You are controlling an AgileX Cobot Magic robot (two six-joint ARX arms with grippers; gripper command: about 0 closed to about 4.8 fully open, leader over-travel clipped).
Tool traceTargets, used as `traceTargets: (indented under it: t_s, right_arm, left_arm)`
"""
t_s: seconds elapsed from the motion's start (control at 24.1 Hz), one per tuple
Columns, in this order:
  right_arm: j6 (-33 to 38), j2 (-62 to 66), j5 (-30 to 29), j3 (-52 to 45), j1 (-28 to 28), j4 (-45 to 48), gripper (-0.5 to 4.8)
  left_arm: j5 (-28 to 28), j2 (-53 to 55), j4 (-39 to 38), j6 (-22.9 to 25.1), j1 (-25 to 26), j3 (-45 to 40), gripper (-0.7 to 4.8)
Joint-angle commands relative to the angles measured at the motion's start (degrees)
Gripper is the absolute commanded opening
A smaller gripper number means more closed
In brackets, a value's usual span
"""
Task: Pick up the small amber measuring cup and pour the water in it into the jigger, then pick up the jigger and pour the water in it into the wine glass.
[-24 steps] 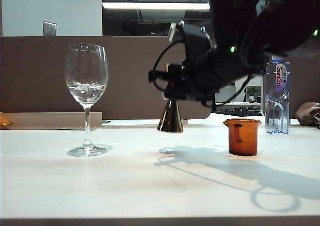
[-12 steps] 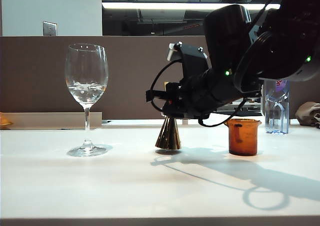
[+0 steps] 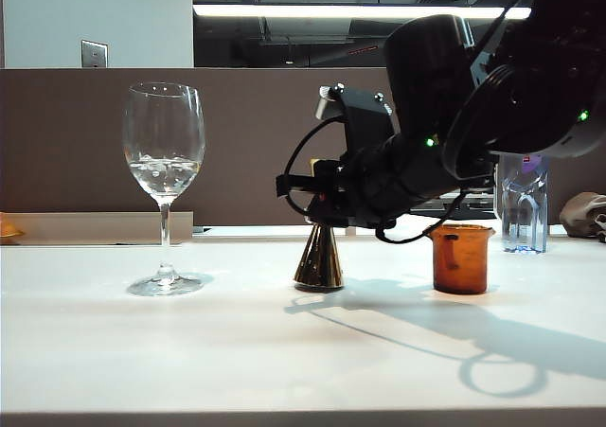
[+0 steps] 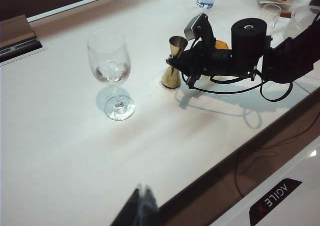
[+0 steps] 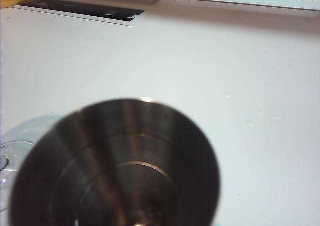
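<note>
The gold jigger (image 3: 319, 261) stands upright with its base at the table surface, between the wine glass (image 3: 164, 152) and the small amber measuring cup (image 3: 460, 258). My right gripper (image 3: 317, 204) is shut on the jigger's waist, reaching in from the right. In the right wrist view the jigger's (image 5: 115, 166) upper cone fills the near field and hides the fingers. A little clear water (image 3: 164, 173) sits in the glass bowl. The left wrist view shows the jigger (image 4: 171, 78) beside the glass (image 4: 110, 65). My left gripper (image 4: 142, 198) hangs shut and empty, well back from them.
A clear plastic water bottle (image 3: 524, 195) stands behind the amber cup at the right. A brown partition (image 3: 76, 143) runs along the back of the table. Clear plastic cups (image 4: 272, 13) and packets lie at the far corner. The table's front edge (image 3: 303, 413) is near.
The right arm has come down with the jigger, which hung above the table a second ago and now has its base on the surface. Glass and amber cup have not moved.
</note>
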Motion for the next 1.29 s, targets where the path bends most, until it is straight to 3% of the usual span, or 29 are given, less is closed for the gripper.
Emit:
traceTargets:
  t_s: [0.04, 0.54, 0.71, 0.91, 1.04, 1.12, 1.29]
  right_arm:
    - [0.2, -0.3, 0.1, 0.3, 0.1, 1.4, -0.01]
    - [0.2, 2.1, 0.1, 0.3, 0.2, 0.7, 0.07]
    - [0.2, 2.1, 0.1, 0.3, 0.2, -1.1, 1.14]
    - [0.2, 2.1, 3.0, 0.3, 0.2, -3.0, 1.28]
    - [0.2, 2.1, 2.9, 0.3, 0.3, -3.7, 2.45]
    - [0.2, 2.1, 2.9, 0.3, 0.3, -3.7, 2.81]
    - [0.2, 1.6, 2.9, 0.3, 0.3, -3.7, 2.85]
  left_arm:
    - [0.1, 0.0, -0.2, -0.2, 0.1, 0.2, -0.02]
    - [0.1, 0.0, -0.2, -0.2, 0.1, 0.2, -0.02]
    - [0.1, 0.0, -0.2, -0.2, 0.1, 0.2, -0.02]
    - [0.1, 0.0, -0.2, -0.2, 0.1, 0.2, -0.02]
    - [0.1, 0.0, -0.2, -0.2, 0.1, 0.2, -0.02]
    - [0.1, 0.0, -0.2, -0.2, 0.1, 0.2, -0.02]
    - [0.1, 0.0, -0.2, -0.2, 0.1, 0.2, -0.02]
